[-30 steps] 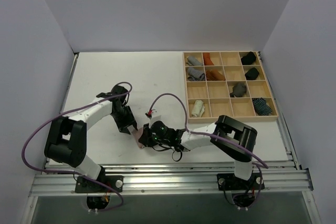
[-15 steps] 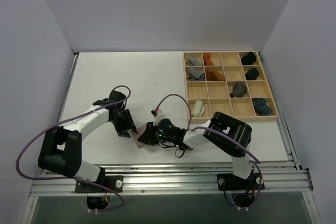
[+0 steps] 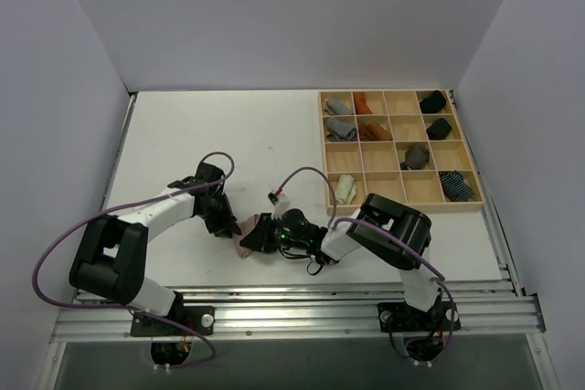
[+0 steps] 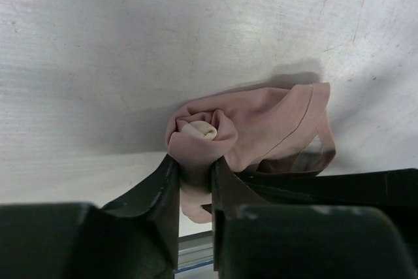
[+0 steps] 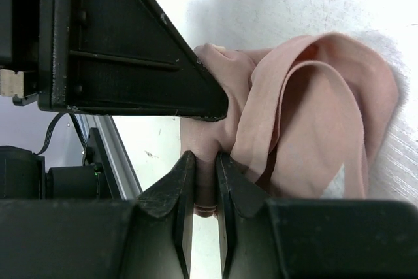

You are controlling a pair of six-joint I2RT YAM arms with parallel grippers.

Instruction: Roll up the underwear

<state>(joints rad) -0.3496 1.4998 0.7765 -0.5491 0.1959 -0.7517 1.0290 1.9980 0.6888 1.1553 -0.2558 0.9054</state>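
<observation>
The dusty pink underwear (image 3: pixel 243 235) lies partly rolled on the white table near the front, between the two arms. In the left wrist view its rolled end (image 4: pixel 199 138) shows a beige core, and my left gripper (image 4: pixel 194 176) is shut on that roll. A loose flap (image 4: pixel 287 122) trails off to the right. My right gripper (image 5: pixel 204 168) is shut on a fold of the same pink cloth (image 5: pixel 313 109), right beside the left gripper's black finger (image 5: pixel 144 76). In the top view the two grippers (image 3: pixel 228 222) (image 3: pixel 259 236) meet at the cloth. The pale yellow-green brief is out of view.
A wooden tray with compartments (image 3: pixel 398 151) stands at the back right, holding grey, rust, black, cream and blue-striped rolls. The table's front rail (image 3: pixel 302 303) runs just in front of the grippers. White walls enclose the table on three sides.
My left gripper has closed on the pink cloth's rolled end. The right gripper has stayed almost in place, still gripping the cloth.
</observation>
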